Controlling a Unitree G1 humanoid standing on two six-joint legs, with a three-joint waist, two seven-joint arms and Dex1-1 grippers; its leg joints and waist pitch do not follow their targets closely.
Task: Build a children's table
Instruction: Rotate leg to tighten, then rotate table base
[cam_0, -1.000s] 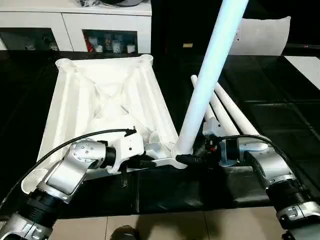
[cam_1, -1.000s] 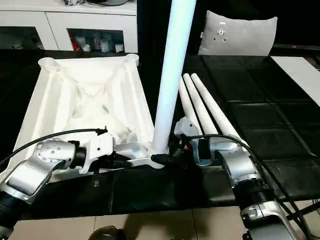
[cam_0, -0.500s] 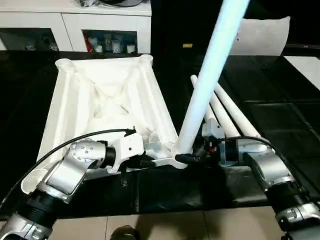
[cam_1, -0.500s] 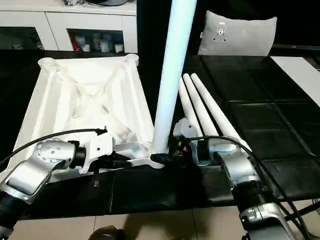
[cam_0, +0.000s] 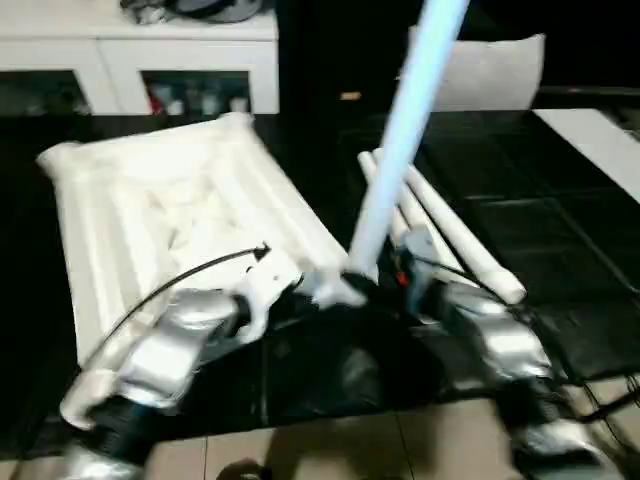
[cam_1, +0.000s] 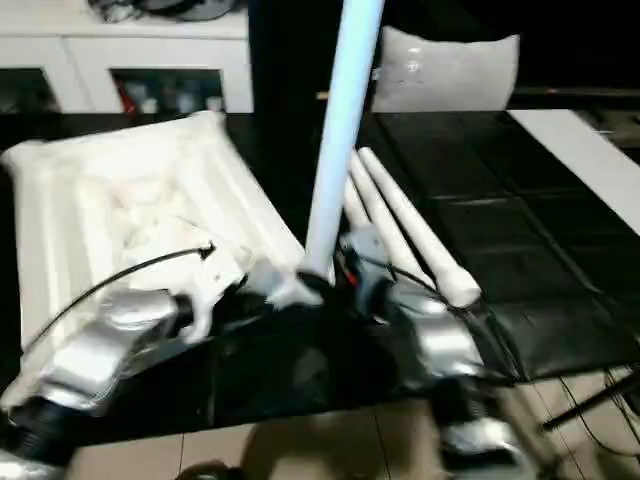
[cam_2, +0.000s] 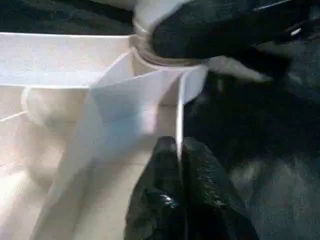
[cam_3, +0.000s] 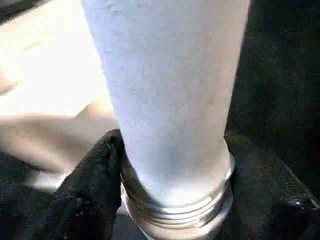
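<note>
Nearest the robot, the left gripper (cam_2: 181, 165) pinches a thin rib at the near corner of the upturned table top (cam_0: 160, 215), its two black fingers pressed together on the white edge. Just beside it the right gripper (cam_3: 172, 200) clamps the threaded base of the upright leg (cam_1: 340, 140), which stands at that corner socket. Beyond, the spare legs (cam_1: 400, 225) lie side by side on the black work table (cam_0: 560, 190), and farther back stand a white cabinet (cam_0: 130, 60) and a pale cushion (cam_1: 450, 70).
</note>
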